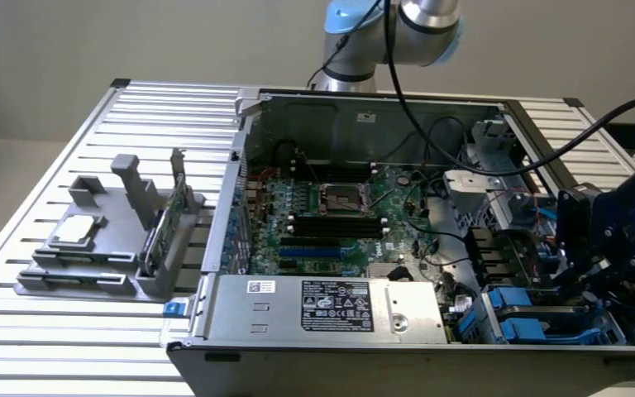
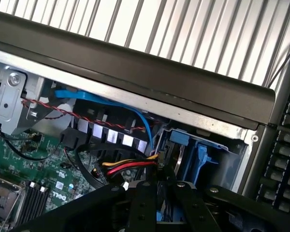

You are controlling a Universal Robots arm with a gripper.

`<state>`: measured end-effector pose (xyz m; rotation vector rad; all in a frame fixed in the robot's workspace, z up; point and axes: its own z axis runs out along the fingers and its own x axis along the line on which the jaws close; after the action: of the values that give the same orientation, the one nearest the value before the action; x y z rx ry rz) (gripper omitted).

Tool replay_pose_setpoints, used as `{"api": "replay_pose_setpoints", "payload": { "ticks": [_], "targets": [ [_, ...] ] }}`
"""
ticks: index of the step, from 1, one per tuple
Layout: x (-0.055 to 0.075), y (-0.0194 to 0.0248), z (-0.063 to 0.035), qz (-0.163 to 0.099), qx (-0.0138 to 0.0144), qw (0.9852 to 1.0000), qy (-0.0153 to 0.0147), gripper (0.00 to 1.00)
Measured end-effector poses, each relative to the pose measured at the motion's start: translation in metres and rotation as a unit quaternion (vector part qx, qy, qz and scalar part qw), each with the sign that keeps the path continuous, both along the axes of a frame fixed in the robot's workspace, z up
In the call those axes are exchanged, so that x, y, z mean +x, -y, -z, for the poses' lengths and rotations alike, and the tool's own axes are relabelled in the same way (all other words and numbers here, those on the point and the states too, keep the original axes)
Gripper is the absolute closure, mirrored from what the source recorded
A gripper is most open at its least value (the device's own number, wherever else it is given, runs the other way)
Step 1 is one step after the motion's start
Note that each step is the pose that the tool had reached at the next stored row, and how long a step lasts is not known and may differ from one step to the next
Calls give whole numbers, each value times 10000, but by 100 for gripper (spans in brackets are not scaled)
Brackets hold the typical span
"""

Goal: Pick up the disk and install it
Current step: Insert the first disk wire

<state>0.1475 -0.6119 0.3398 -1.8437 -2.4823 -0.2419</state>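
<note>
The disk (image 1: 538, 314) lies low in the drive bay at the open computer case's front corner, on the exterior view's right. Its grey face and blue rails show there. My black gripper (image 1: 588, 285) hangs right over the disk's outer end, touching it. In the wrist view the gripper (image 2: 162, 193) has its dark fingers (image 2: 142, 198) drawn close together with a strip of blue between them. The disk's blue rail (image 2: 201, 154) stands just beyond, inside the bay against the case wall.
The case wall (image 2: 159, 72) runs close past the bay. A red, yellow and black cable bundle (image 2: 130, 166) and a blue cable (image 2: 101, 101) lie beside it. The power supply (image 1: 329, 304) fills the case front. A grey fixture (image 1: 97, 248) holds a chip and a green card.
</note>
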Motion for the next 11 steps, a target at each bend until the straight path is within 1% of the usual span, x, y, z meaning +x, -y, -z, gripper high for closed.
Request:
{"api": "replay_pose_setpoints", "payload": {
  "ticks": [1,2,5,6,7,8,11],
  "targets": [
    [0,-1,0,14,-12,10000,-9,82],
    [0,-1,-1,29,-32,10000,-17,82],
    [0,0,0,89,-122,9999,-27,82],
    [0,0,0,117,-148,9998,-29,82],
    [1,0,0,144,-167,9998,-30,82],
    [1,0,1,170,-178,9997,-31,82],
    [0,0,1,225,-187,9996,-32,82]
  ]
}}
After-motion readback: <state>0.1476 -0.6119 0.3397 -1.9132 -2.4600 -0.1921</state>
